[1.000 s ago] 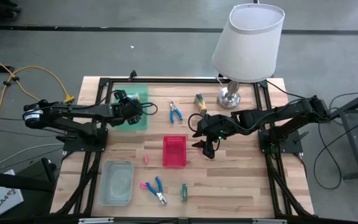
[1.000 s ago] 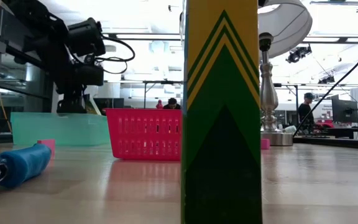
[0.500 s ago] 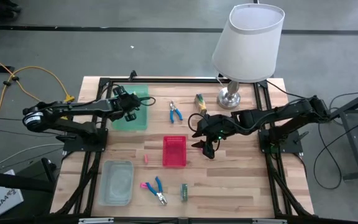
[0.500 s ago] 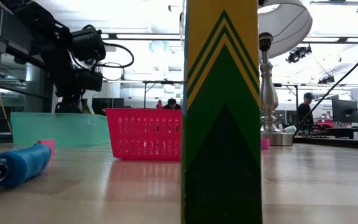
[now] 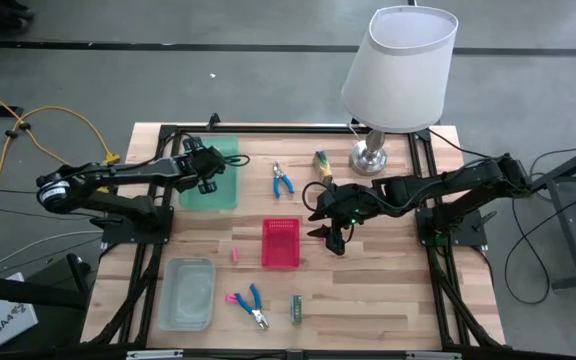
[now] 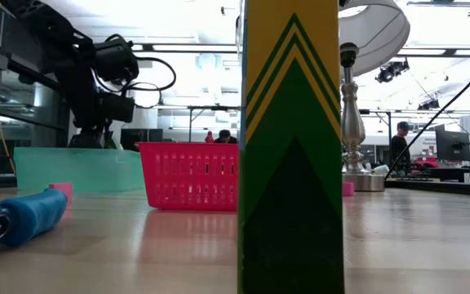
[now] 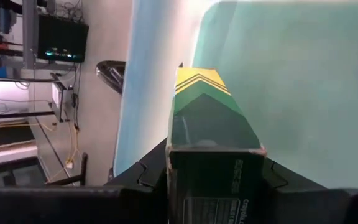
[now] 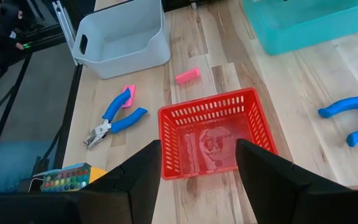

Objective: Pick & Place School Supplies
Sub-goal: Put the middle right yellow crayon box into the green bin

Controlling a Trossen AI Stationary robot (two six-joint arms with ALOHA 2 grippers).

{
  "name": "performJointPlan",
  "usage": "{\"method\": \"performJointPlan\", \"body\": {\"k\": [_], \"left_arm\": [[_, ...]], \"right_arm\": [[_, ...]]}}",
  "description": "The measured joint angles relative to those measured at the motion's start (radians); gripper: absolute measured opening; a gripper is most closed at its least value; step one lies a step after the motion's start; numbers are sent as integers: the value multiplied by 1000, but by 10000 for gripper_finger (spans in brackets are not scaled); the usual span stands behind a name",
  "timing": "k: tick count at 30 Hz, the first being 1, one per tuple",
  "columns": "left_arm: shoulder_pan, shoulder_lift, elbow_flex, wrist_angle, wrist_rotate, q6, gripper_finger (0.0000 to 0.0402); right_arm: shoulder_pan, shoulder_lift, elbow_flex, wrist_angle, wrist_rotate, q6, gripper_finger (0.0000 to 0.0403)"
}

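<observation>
From above, a wooden surface [image 5: 368,290] carries a green tray [image 5: 220,190] at the far left, with the left gripper [image 5: 204,165] over it. The right gripper [image 5: 330,236] hovers just beside a red mesh basket [image 5: 280,244] at the centre. A pink eraser [image 5: 236,256] lies left of the basket, blue-handled pliers [image 5: 283,180] lie beyond it, another blue-handled tool [image 5: 251,304] and a green crayon box [image 5: 296,308] lie nearer, beside a clear bin [image 5: 188,292]. A lamp [image 5: 396,80] stands at the far edge. At table height, the nearest crayon box fills the middle. From the left wrist, the fingers [image 7: 92,205] are clamped on a green-and-yellow crayon box [image 7: 210,140] above the tray. From the right wrist, the fingers [image 8: 143,177] stand apart, empty, framing the basket.
</observation>
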Motion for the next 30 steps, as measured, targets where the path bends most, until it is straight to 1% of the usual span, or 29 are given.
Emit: {"method": "performJointPlan", "body": {"k": [5, 10, 20, 24, 30], "left_arm": [[42, 0, 0, -4, 0, 0, 126], [54, 10, 0, -6, -1, -1, 126], [54, 110, 1, -2, -7, -58, 127], [54, 135, 1, -3, -13, -80, 141], [53, 136, 1, -6, -4, -85, 177]], "right_arm": [[1, 0, 0, 0, 0, 4, 197], [13, 0, 0, 9, 1, 4, 197], [29, 0, 0, 23, 1, 4, 197], [29, 0, 0, 24, 1, 3, 197], [29, 0, 0, 24, 1, 2, 197]]}}
